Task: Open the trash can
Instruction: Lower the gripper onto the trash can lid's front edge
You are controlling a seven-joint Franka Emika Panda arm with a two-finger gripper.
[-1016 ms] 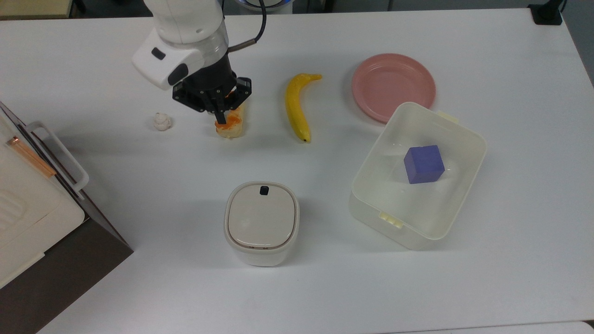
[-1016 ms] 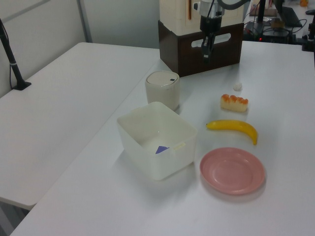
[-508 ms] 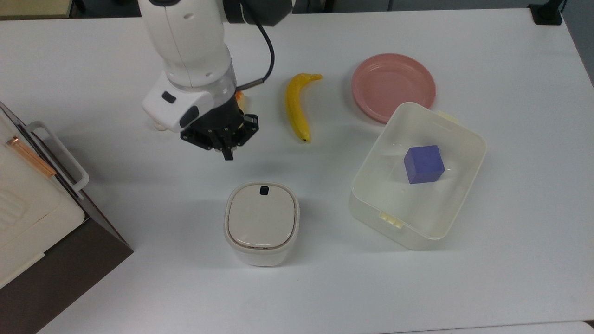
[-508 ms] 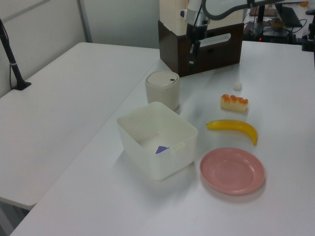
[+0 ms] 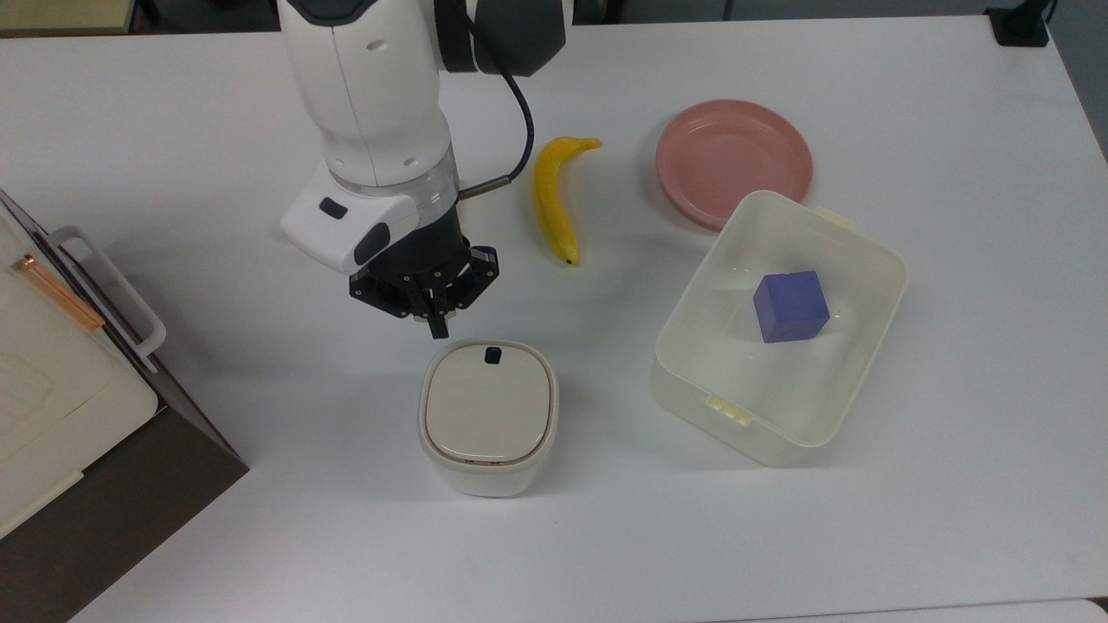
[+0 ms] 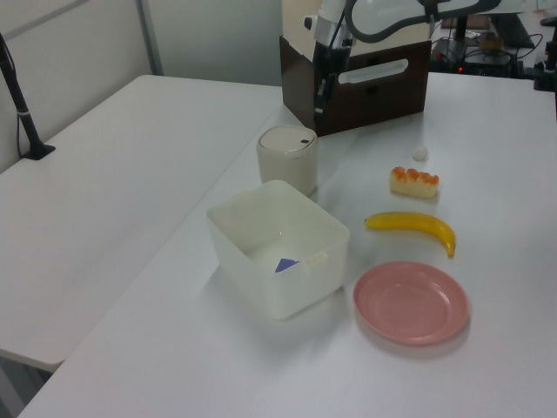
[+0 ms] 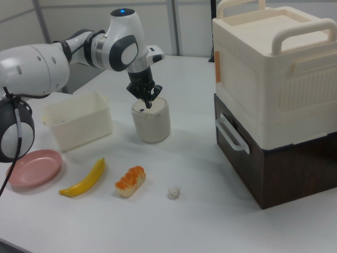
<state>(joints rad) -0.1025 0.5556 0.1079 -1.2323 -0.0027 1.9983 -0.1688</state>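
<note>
The trash can stands on the table with its lid down, its black button just past the clenched, empty end effector, lower-right in the top view.

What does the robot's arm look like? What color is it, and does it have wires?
The arm is made of fat, rounded, shiny white shells with dark grey joints. A black cable loops down its side to the wrist. A blue light glows on one joint. The gripper at the end is black, with slim black jaws.
</note>
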